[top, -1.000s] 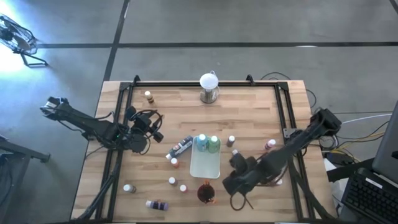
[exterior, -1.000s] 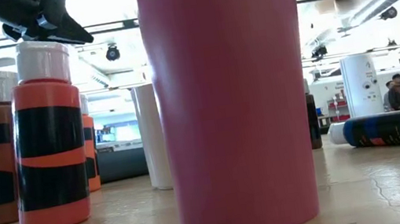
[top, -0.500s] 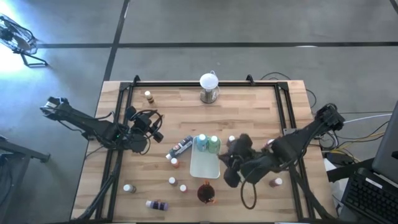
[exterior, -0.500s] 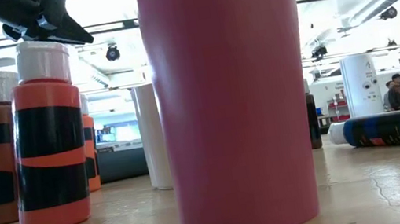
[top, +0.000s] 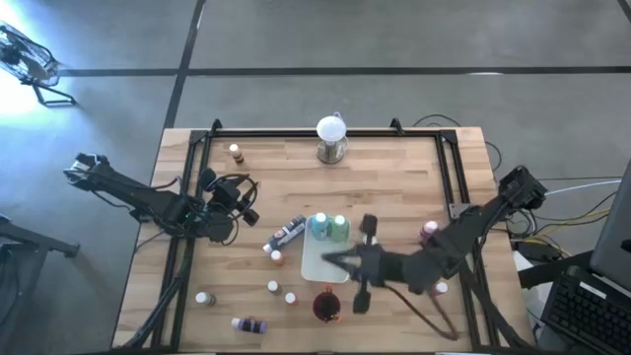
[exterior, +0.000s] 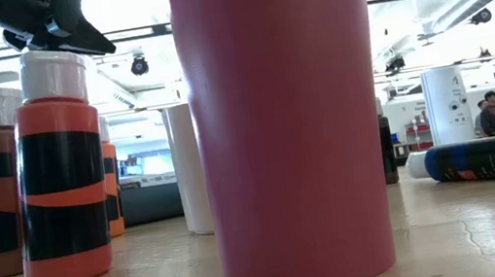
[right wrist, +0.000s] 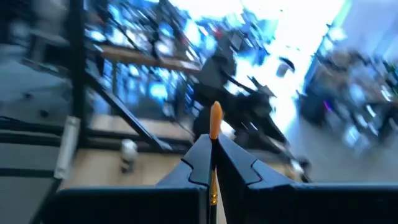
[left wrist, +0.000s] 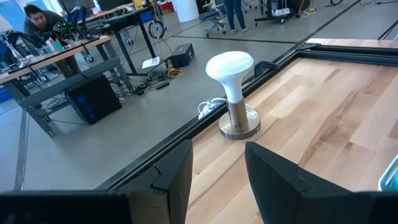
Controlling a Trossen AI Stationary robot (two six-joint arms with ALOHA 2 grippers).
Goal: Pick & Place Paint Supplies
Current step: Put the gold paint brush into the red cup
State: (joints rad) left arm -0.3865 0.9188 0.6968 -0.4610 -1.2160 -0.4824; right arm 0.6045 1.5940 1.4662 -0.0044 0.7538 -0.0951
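The bench (top: 394,187) lies open beyond the right end effector (top: 335,262), which hangs over the white tray's (top: 314,266) edge, clamped on a thin brush (right wrist: 214,127). The left end effector (left wrist: 217,174) waits half-open, empty, bare boards ahead.

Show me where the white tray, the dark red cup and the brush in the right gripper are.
white tray (top: 317,266), high view, bare floor of the tray.
dark red cup (exterior: 283,113), low view, middle of its wall.
brush (right wrist: 215,118), right wrist view, orange tip above the closed fingers.
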